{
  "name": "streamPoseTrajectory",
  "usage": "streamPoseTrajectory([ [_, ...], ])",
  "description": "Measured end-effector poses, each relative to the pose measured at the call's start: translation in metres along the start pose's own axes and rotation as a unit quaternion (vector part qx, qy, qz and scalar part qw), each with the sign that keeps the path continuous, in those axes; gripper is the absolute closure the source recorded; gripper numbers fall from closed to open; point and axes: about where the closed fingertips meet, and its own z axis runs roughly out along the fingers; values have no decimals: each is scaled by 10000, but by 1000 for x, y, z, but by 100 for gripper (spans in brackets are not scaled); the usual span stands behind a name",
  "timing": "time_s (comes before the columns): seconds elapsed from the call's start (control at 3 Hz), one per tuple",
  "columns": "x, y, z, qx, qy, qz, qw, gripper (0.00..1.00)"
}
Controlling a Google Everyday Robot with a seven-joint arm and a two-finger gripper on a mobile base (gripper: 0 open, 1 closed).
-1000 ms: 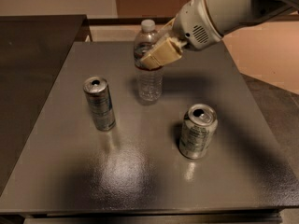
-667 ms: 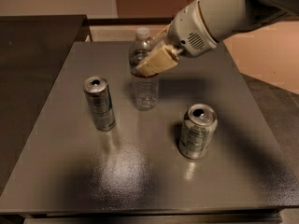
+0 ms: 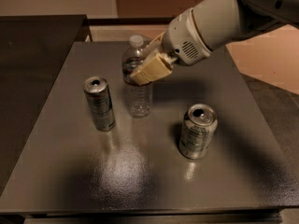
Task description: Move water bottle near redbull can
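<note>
The water bottle (image 3: 138,96) is clear and ribbed with a white cap, and it stands upright near the middle of the grey table (image 3: 140,171). The redbull can (image 3: 99,103) is tall and slim and stands just left of the bottle, with a small gap between them. My gripper (image 3: 148,69) reaches in from the upper right, and its tan fingers (image 3: 150,70) are closed around the bottle's upper body, at its dark label band.
A wider, stouter silver can (image 3: 198,131) with text print stands to the right front of the bottle. A dark counter (image 3: 32,69) borders the table on the left. The table's front edge runs along the bottom of the view.
My gripper has carried the water bottle leftward and toward the front, so it is now closer to the redbull can. Both cans have stayed in place.
</note>
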Motion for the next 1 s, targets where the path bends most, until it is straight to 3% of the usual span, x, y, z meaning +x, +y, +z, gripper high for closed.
streamPoseTrajectory([
  [0.33, 1, 5, 5, -28, -17, 50, 10000, 100],
  [1.0, 3, 11, 12, 50, -29, 105, 9999, 59],
])
